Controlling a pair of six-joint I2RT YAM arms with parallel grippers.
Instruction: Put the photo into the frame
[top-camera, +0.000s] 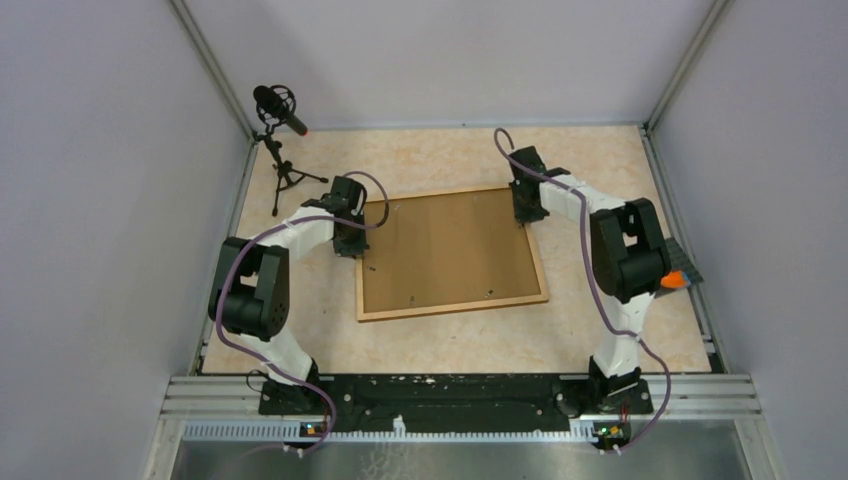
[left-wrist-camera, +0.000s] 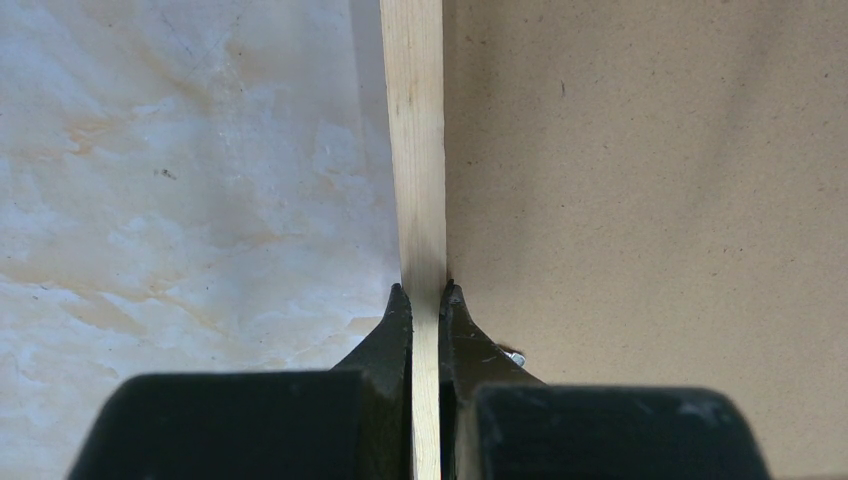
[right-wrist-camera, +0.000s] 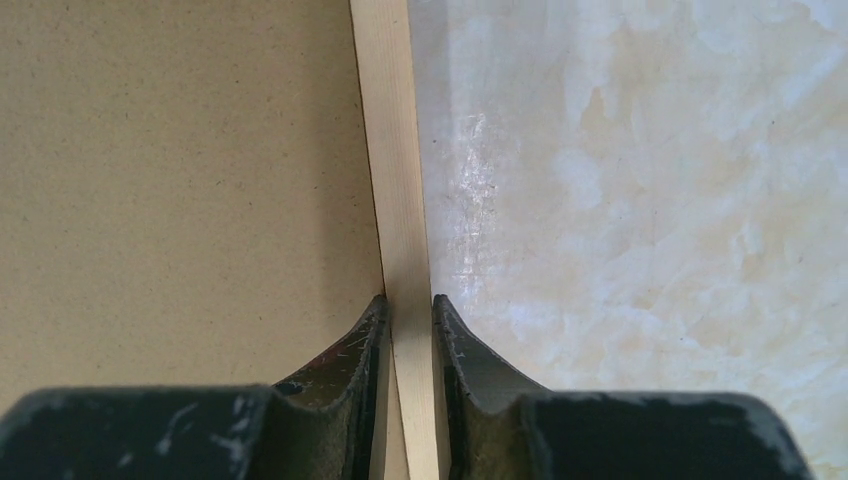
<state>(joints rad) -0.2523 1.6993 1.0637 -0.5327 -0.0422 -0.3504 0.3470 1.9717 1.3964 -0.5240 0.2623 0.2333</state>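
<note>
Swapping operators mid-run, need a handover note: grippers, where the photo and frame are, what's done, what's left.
Left gripper: shut on the left rail of the frame.
Right gripper: shut on the right rail near the far corner; pads look in contact.
Frame: lies back up on the table, with the brown backing board seated in it.
Photo: not visible in any view; possibly under the board, cannot tell.
Done: both arms grip the frame.
Left: confirm the photo is inside, probably by lifting or flipping the frame.
</note>
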